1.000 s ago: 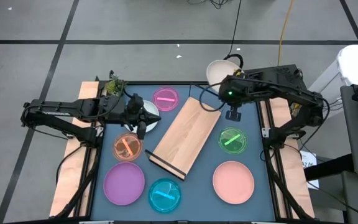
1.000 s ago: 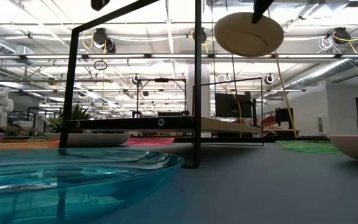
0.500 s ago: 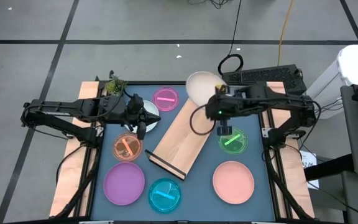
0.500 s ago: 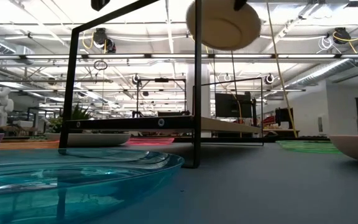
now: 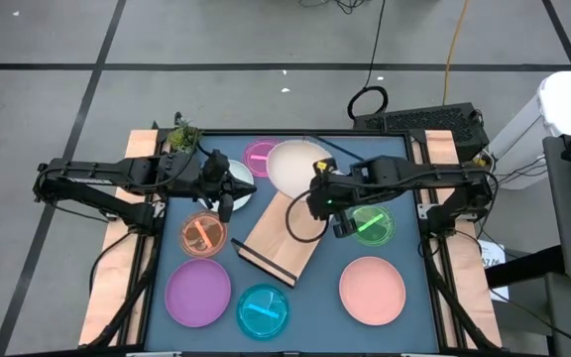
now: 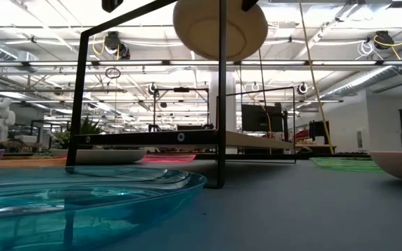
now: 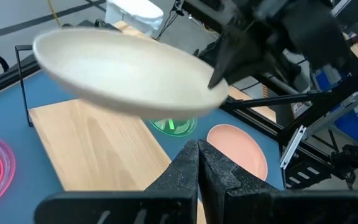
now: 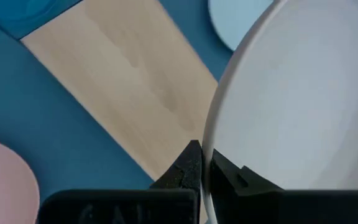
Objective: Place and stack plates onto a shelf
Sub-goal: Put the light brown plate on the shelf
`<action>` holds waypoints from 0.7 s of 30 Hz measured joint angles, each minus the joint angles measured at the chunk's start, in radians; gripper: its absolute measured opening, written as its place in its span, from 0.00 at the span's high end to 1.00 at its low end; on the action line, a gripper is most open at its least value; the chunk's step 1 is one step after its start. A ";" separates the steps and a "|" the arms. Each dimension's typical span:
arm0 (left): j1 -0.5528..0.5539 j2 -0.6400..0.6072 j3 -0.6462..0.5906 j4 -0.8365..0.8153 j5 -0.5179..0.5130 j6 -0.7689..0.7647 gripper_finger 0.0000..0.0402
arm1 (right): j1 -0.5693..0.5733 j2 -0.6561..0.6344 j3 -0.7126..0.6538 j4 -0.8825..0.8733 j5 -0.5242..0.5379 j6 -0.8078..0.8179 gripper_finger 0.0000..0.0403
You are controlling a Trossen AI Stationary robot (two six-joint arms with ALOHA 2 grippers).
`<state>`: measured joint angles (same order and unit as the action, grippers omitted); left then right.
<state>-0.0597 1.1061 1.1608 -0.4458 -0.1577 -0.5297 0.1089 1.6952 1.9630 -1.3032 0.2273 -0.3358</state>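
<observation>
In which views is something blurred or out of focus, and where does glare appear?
Left wrist view: the beige plate is motion-blurred. Low view: the near blue plate is soft and carries bright ceiling reflections, and the ceiling lights glare. High view: evenly lit, the shelf sharp.

You see the beige plate (image 5: 295,167) covering the shelf's (image 5: 285,233) far end and part of the translucent pink plate (image 5: 258,154); the left arm hides most of the pale plate (image 5: 241,182).

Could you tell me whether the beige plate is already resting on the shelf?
Not yet: the right gripper holds the beige plate by its rim above the shelf.
</observation>
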 joint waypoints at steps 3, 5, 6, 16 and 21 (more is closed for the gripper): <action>0.000 0.000 0.000 0.000 -0.005 0.000 0.99 | 0.000 0.004 -0.032 0.028 -0.032 -0.044 1.00; 0.000 0.000 0.000 -0.001 -0.009 -0.007 0.99 | -0.003 0.004 -0.063 0.028 -0.054 -0.050 1.00; 0.000 0.000 0.000 -0.002 -0.010 -0.014 0.99 | -0.004 0.004 -0.082 0.031 -0.054 -0.051 1.00; 0.000 0.000 0.000 -0.045 -0.019 -0.056 0.99 | -0.004 -0.002 -0.257 0.072 -0.076 -0.051 1.00; -0.001 0.000 0.000 -0.046 -0.019 -0.052 0.99 | -0.012 -0.002 -0.333 0.122 -0.090 -0.051 1.00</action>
<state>-0.0608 1.1061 1.1610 -0.4915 -0.1768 -0.5816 0.0970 1.6929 1.6296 -1.1812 0.1371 -0.3873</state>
